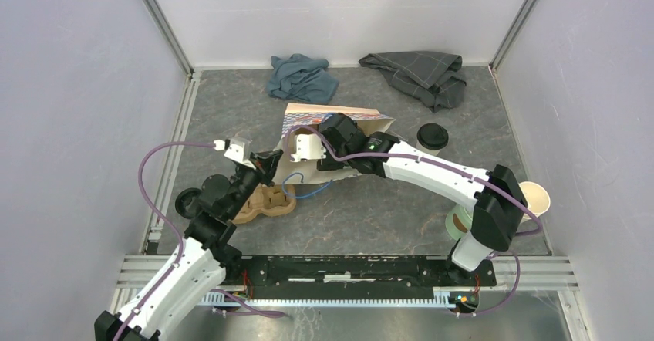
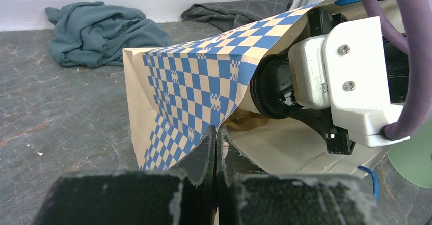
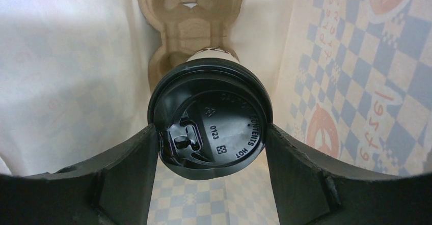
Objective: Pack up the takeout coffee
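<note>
Right wrist view, centre of frame: the takeout coffee [image 3: 211, 125], its black lid facing the camera, sits inside the checkered paper bag [image 3: 351, 82]. The right fingers [image 3: 300, 169] clamp it on both sides at the lid. A pulp cup carrier [image 3: 191, 11] shows behind it at top centre. Left wrist view, bottom centre: the left fingers [image 2: 204, 153] are pressed together on the bag's lower lip. The bag stands tilted on the desk [image 2: 66, 113].

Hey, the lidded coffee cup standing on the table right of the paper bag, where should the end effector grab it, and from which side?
Probably across the round black rim of the lidded cup, coming straight down: it stands upright with the lid facing up, and the paper bag stands close on its left.
</note>
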Controlling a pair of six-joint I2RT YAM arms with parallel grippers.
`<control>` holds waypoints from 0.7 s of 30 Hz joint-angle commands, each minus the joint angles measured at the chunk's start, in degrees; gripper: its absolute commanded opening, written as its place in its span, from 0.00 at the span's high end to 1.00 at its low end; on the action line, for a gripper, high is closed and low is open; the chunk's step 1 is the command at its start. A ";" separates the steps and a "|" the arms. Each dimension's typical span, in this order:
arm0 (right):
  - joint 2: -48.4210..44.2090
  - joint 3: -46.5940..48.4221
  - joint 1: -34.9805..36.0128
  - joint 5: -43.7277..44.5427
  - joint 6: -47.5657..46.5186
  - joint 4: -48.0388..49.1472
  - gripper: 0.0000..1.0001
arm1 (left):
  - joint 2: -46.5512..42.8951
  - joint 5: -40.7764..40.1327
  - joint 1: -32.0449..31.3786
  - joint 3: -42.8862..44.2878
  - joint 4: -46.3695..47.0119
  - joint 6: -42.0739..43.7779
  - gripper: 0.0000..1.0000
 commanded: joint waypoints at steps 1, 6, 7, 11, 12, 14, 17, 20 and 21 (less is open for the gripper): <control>-1.80 0.81 -0.07 -1.07 1.26 -0.89 0.38 | 1.06 -0.83 -0.06 1.89 -0.89 -1.36 0.98; -2.30 0.37 -0.17 -1.12 1.88 -2.31 0.39 | 1.62 -1.21 -0.09 2.05 -0.79 -1.36 0.98; -2.58 0.39 -0.14 -1.09 2.16 -2.66 0.39 | 1.58 -1.21 -0.05 2.08 -0.90 -1.28 0.98; -3.49 -1.36 -0.57 -0.85 2.71 -2.51 0.39 | 1.41 -1.22 -0.04 2.26 -1.27 -1.39 0.98; -3.40 -1.84 -0.72 -0.87 2.80 -2.10 0.39 | 1.31 -1.21 -0.04 2.27 -1.31 -1.54 0.98; -2.64 -1.88 -0.89 -0.98 3.13 -1.80 0.39 | 1.14 -1.16 -0.04 2.35 -1.47 -1.64 0.98; -2.40 -2.98 -1.35 -1.28 3.17 0.78 0.39 | 1.06 -0.96 -0.06 2.59 -1.96 -1.64 0.98; -1.70 -3.75 -1.81 -0.86 2.79 3.89 0.39 | 0.76 -0.61 -0.07 2.62 -2.11 -2.06 0.98; -1.32 -3.56 -1.95 -1.09 2.88 4.33 0.39 | 0.76 -0.38 -0.05 2.62 -2.11 -2.30 0.98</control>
